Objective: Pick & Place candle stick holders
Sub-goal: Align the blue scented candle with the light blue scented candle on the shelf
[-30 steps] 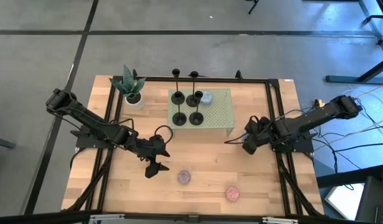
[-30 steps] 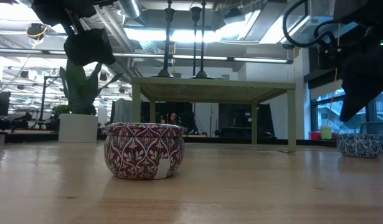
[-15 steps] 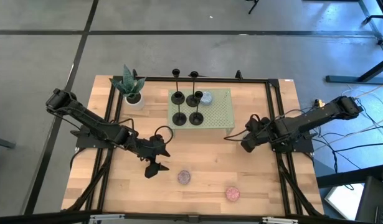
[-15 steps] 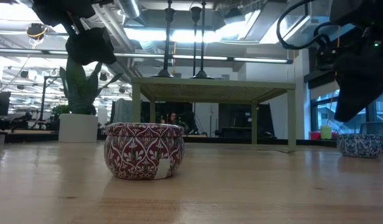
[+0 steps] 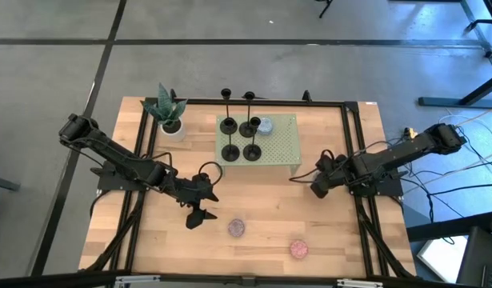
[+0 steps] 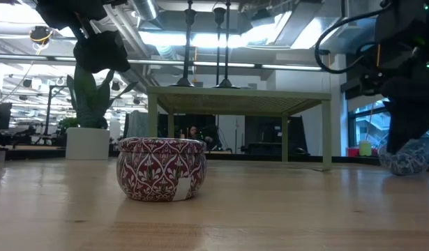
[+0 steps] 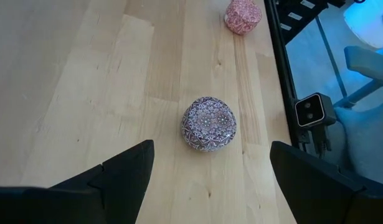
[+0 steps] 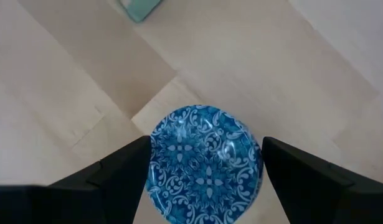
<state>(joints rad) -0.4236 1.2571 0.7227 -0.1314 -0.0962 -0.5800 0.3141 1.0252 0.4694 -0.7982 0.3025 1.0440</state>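
While standing on the pale green perforated riser (image 5: pixel 282 142) at the back of the wooden table (image 5: pixel 262 204): four matte-black candle stick holders with round disc bases (image 5: pixel 239 139), clustered on its left half, beside a small blue-grey round tin (image 5: pixel 266 126). Tall stems visible above the riser top in the low view (image 6: pixel 217 45). Untouched by either arm.

Left gripper (image 5: pixel 199 214): poised over the table's front left, jaws spread wide, empty, aimed at a dark red patterned round tin (image 7: pixel 208 123) lying on the wood between the fingers' line of sight. Further along the front edge, a pink speckled round tin (image 5: pixel 298 249).

Right gripper (image 5: pixel 316 186): low over the table right of the riser, jaws wide apart, straddling a blue patterned round tin (image 8: pixel 205 161) without visibly gripping it.

Potted green plant in white pot (image 5: pixel 169 112) at back left corner.
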